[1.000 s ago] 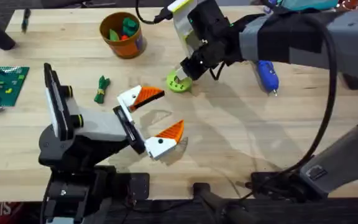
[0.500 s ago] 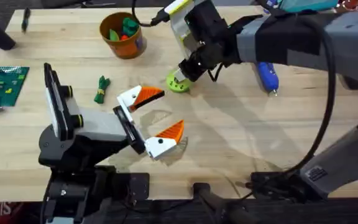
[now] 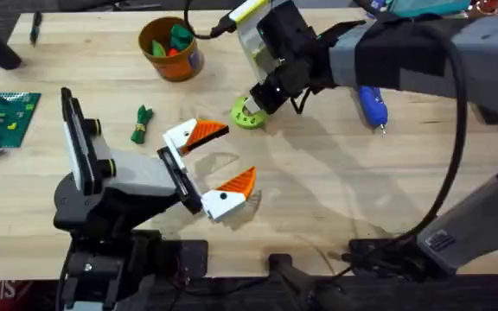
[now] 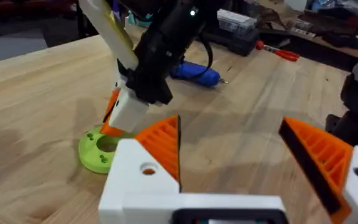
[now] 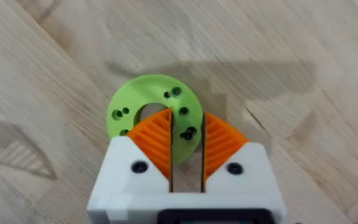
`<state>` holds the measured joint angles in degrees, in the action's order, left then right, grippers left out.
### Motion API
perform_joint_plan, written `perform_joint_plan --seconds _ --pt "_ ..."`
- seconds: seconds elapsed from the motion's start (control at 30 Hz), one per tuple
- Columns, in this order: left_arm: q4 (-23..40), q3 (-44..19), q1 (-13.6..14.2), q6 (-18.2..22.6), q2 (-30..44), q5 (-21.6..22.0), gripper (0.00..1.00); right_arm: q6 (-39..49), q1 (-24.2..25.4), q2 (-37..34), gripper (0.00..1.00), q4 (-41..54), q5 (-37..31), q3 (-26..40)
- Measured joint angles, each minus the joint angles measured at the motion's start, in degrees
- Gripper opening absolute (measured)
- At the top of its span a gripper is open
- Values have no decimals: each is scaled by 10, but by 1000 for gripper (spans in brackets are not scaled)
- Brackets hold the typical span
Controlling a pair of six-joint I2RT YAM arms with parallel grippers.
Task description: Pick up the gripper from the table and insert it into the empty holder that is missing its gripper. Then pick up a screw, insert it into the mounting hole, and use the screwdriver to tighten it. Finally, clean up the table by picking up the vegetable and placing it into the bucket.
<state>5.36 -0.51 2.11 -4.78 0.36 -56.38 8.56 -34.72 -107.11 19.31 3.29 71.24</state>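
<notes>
Overhead, the right gripper [image 3: 251, 105] reaches in from the far right and sits directly over a lime-green disc [image 3: 247, 116] near the table's middle. The left gripper [image 3: 216, 161] rests on the near side with its two orange-tipped fingers spread wide, holding nothing. The vegetable [image 3: 141, 123] lies left of it, well apart from the bucket [image 3: 171, 49] at the far side; the bucket's blue label cannot be read. The screwdriver [image 3: 371, 105] lies at the right, partly under the right arm. A green brick plate [image 3: 2, 120] sits at the left edge.

From the left wrist, the open orange pads [image 4: 164, 144] frame the right gripper [image 4: 114, 127], whose tips touch the disc [image 4: 97, 151]; the screwdriver [image 4: 195, 72] lies behind.

From the right wrist, the right gripper [image 5: 187, 137] has its orange pads [image 5: 156, 138] drawn nearly together with a narrow gap, poised over the disc [image 5: 152, 111] beside its centre hole; whether they pinch anything cannot be told.
</notes>
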Motion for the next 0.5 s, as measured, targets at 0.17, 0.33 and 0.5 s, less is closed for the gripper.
perform_joint_plan --seconds 0.17,0.33,0.5 --pt "0 0 0 0 0 0 985 0 0 0 145 1 -5 0" --pt "0 0 0 0 0 0 985 0 0 0 34 1 -15 0" --pt "0 0 0 0 0 0 986 0 1 0 5 0 -18 0"
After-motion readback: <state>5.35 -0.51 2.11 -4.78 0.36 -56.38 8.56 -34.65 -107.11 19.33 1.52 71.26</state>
